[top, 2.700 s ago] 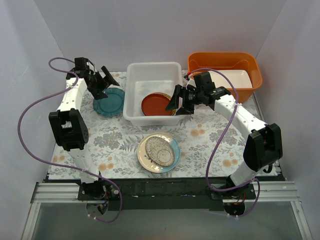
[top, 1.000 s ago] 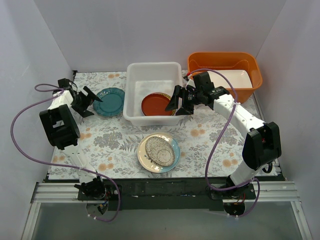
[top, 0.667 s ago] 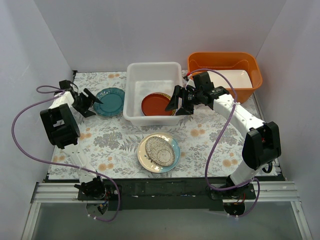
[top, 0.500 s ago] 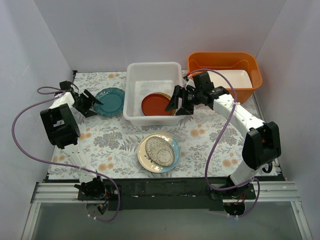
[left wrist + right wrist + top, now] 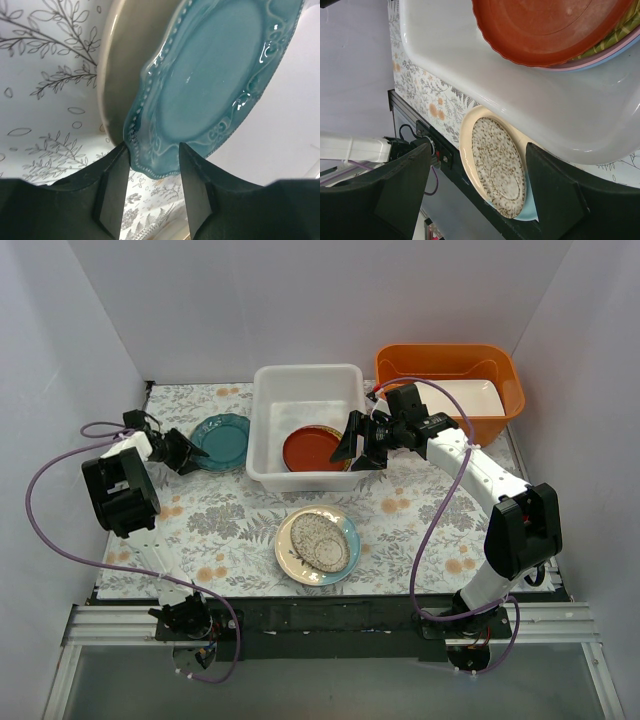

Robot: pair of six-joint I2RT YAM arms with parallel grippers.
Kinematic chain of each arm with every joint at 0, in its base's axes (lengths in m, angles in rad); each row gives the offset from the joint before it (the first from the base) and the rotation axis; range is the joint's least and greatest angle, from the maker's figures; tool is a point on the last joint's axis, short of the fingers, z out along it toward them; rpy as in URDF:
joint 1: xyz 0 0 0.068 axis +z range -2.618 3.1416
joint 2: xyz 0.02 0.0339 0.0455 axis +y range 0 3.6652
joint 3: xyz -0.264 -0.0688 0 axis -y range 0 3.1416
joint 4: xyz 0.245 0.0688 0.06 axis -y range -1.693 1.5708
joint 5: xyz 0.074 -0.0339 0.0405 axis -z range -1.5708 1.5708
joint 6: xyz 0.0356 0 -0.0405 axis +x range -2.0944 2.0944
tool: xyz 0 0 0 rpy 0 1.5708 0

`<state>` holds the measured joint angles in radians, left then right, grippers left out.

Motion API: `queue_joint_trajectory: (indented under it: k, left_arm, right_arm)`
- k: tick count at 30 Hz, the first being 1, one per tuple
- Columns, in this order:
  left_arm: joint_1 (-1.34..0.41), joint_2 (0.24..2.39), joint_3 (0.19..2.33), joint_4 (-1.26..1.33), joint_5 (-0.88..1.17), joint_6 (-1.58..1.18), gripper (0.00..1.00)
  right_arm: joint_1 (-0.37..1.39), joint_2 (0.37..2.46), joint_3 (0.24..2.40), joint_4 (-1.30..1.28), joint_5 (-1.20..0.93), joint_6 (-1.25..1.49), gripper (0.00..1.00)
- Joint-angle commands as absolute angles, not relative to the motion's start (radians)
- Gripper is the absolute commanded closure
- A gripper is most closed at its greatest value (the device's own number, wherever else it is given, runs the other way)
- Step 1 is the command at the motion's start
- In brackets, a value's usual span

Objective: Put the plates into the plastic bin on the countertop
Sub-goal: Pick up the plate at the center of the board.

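A teal plate [image 5: 222, 443] lies on the countertop [image 5: 230, 520] left of the plastic bin [image 5: 270, 420]. My left gripper [image 5: 183, 452] is low at its left edge. In the left wrist view the teal plate's [image 5: 210, 85] scalloped rim sits between the fingers of this gripper [image 5: 154, 150], jaws partly closed, still apart. In the bin a red-brown plate [image 5: 314, 449] tops a stack. My right gripper [image 5: 358, 448] hangs open and empty over the bin's front right rim. A speckled plate [image 5: 317, 544] lies on cream and light blue plates in front of the bin.
An orange tub [image 5: 450, 360] holding a white rectangular dish [image 5: 465, 400] stands at the back right. In the right wrist view the gripper [image 5: 477, 150] looks down past the bin wall [image 5: 520, 100] at the speckled plate [image 5: 500, 165]. White walls enclose three sides.
My left gripper came down to the teal plate's edge and its jaws narrowed around the rim. The right arm and all plates stayed put.
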<state>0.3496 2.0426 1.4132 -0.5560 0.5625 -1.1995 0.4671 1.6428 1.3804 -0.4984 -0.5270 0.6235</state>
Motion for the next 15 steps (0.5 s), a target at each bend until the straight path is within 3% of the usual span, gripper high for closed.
queue_joint_trajectory:
  k: [1,15]
  left_arm:
    - [0.344,2.0,1.364,-0.479,0.597,-1.206,0.59]
    - [0.342,2.019,1.302,-0.345,0.624,-1.258,0.66]
  right_arm:
    - [0.471,1.646,1.41,-0.492,-0.534,0.607,0.17]
    - [0.469,1.646,1.404,-0.491,-0.531,0.612,0.18]
